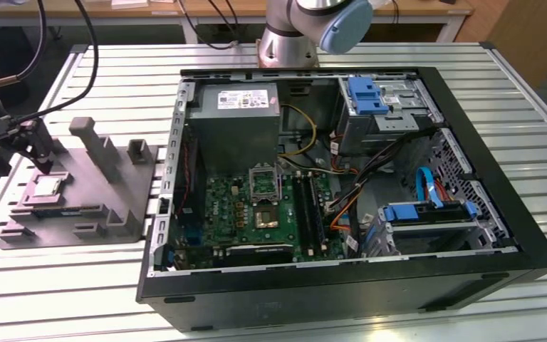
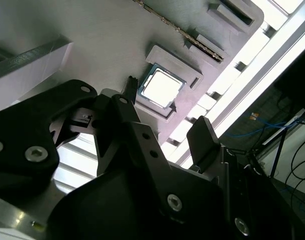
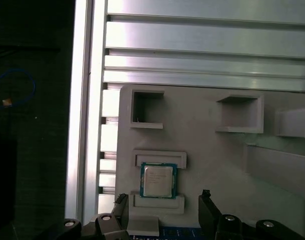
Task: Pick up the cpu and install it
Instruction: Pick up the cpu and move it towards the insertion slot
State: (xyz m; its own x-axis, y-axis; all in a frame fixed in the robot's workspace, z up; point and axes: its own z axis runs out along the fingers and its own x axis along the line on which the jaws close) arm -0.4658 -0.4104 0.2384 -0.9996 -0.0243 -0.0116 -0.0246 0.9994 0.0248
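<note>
Big slatted aluminium table (image 1: 65, 285), with wooden desks behind it at the back of the room. Most of the table is taken up by an open black computer case (image 1: 350, 292) lying on its side, green board (image 1: 245, 206) facing up. Next to it, on the exterior view's left, is a grey plastic holder (image 1: 112, 214) with a bunch of pockets and upright posts.

The cpu (image 1: 45, 187) sits flat in one of the holder's shallow square pockets, well away from the case. In the first wrist view the cpu (image 3: 158, 181) is a small square with a silvery top and a thin dark rim.

The gripper (image 1: 40, 153) hangs right over that pocket. In both wrist views its two dark fingers are spread wide, one on each side of the chip, holding nothing and as far as I can see not touching it.
</note>
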